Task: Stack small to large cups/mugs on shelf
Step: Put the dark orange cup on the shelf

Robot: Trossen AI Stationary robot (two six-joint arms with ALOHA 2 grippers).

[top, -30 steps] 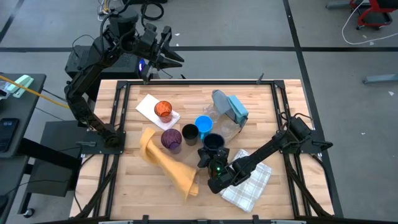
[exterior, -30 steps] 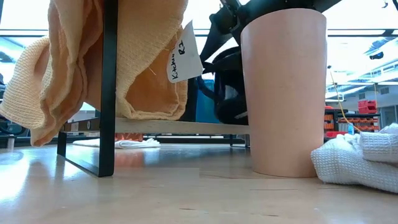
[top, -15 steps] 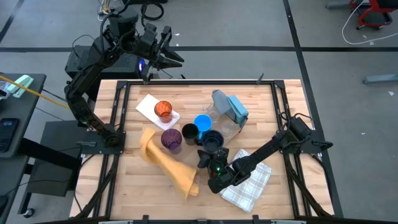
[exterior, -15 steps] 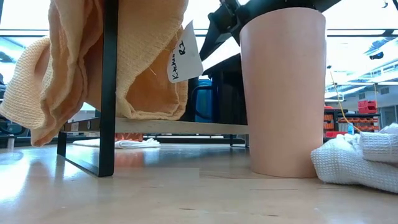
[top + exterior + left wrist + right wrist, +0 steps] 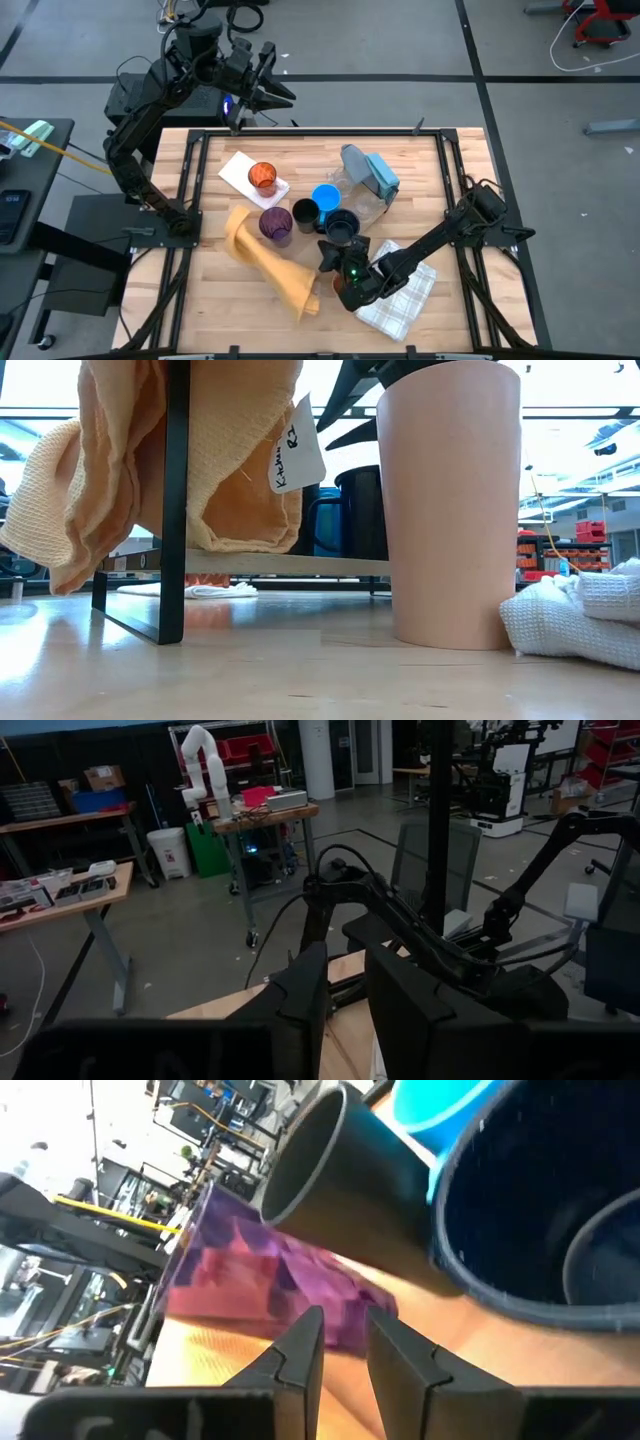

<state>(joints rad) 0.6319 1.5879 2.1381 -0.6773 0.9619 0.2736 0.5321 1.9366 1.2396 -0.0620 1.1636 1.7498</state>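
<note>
Wooden bench (image 5: pixel 420 170) planks inside a black frame carry everything, with bare workshop floor around. The cups crowd the bench's middle: an orange cup (image 5: pixel 262 177) on a white napkin (image 5: pixel 238 168) towards the far-left corner, then a purple cup (image 5: pixel 275 223), black cup (image 5: pixel 305 214), bright blue mug (image 5: pixel 327 198) and dark navy mug (image 5: pixel 343 228) packed together, mostly touching. A blue-grey folded cloth (image 5: pixel 371 170) lies beyond them. A yellow towel (image 5: pixel 272 265) hangs over the black shelf frame (image 5: pixel 177 500) near the front edge, and a tall pink cup (image 5: pixel 450 500) stands beside a white waffle cloth (image 5: pixel 402 292).

The right gripper (image 5: pixel 328 249) lies low near the front edge, aimed at the navy mug; its wrist view shows the claw (image 5: pixel 340 1325) a narrow gap apart with nothing between the fingers, the navy and purple cups right ahead. The left gripper (image 5: pixel 278 75) waits beyond the far edge, its claw likewise slightly apart and empty.

No cup appears nested yet, and the right gripper has just let go of the navy mug and is backing away. The next move probably calls for spreading the fingers wider and closing over one rim without nudging its crowded neighbours.
</note>
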